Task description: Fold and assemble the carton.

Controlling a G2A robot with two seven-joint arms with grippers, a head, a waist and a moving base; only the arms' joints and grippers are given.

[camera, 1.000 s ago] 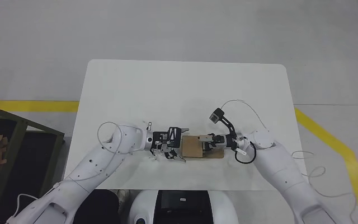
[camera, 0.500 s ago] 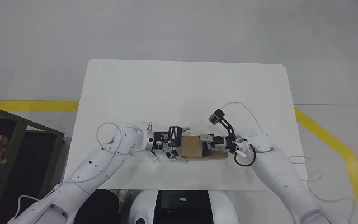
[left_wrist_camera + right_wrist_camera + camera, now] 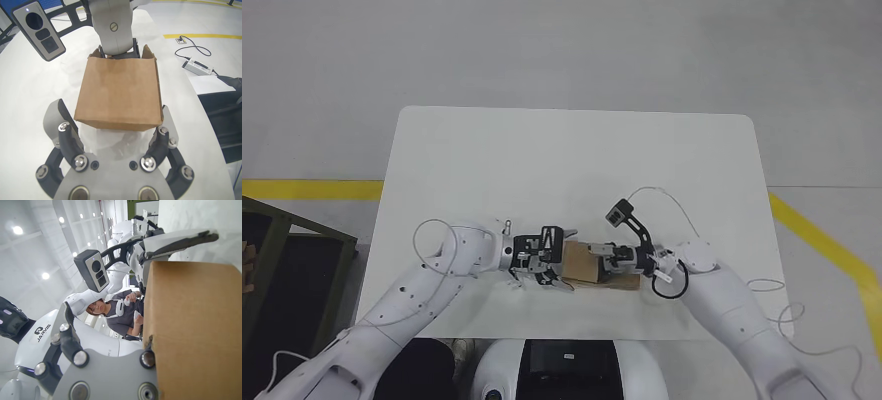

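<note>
A brown carton [image 3: 587, 262] lies on its side near the table's front edge, between my two grippers. In the left wrist view the carton [image 3: 119, 94] has a closed near end and loose flaps at its far end. My left gripper [image 3: 115, 121] is open, one finger at each corner of that near end. My right gripper [image 3: 620, 259] is at the flap end. In the right wrist view the carton [image 3: 192, 323] covers one finger of my right gripper [image 3: 114, 309]. The other finger [image 3: 66, 317] stands spread wide, so this gripper is open.
The white table [image 3: 542, 160] stretches bare behind and to both sides of the carton. Its front edge runs just below the grippers. A power adapter with a cable [image 3: 198, 67] lies on the floor beyond the table's side.
The right arm has moved slightly left, toward the left gripper, and the carton has shifted a little with it. The left arm has barely moved.
</note>
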